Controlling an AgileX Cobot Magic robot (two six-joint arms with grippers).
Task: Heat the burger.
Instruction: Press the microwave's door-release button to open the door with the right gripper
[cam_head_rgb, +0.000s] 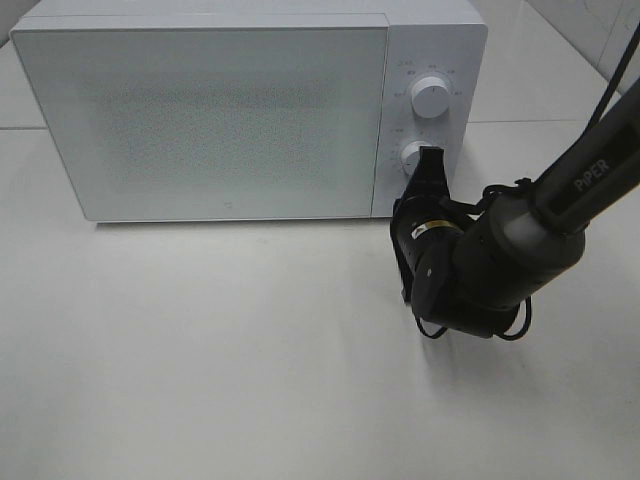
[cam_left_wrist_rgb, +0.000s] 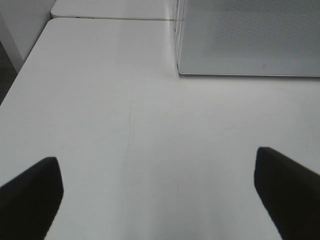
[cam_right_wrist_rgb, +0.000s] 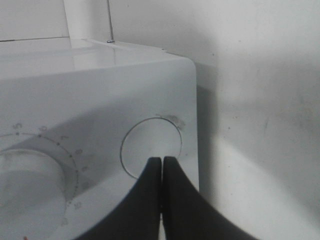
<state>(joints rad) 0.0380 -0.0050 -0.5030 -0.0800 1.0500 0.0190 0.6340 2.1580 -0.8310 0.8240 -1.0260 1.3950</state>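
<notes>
Where the white surface (cam_head_rgb: 200, 380) runs nearest, the left tool (cam_left_wrist_rgb: 156, 156) hangs above it with its two dark fingers (cam_left_wrist_rgb: 30, 197) spread wide. Nothing is between them and they touch nothing. The left front corner of the microwave (cam_left_wrist_rgb: 250, 40) stands farther on and to the right of this tool.

Farther in and to the right, the right arm (cam_head_rgb: 560, 195) stretches in from the right edge, its black wrist bent toward the microwave. The right tool (cam_head_rgb: 430, 160) is closed tight, finger against finger, and holds nothing. Its tips point at the control panel (cam_head_rgb: 440, 60) at the microwave's right end. They lie at the edge of a flat round button (cam_right_wrist_rgb: 151, 145), just beside the lower dial (cam_head_rgb: 408, 152); whether they press the button or only meet it cannot be told. The upper dial (cam_head_rgb: 430, 96) sits higher on the panel, apart from the tool.

The door (cam_head_rgb: 200, 110) is shut and frosted. The burger shows in no view, so its place cannot be told.
</notes>
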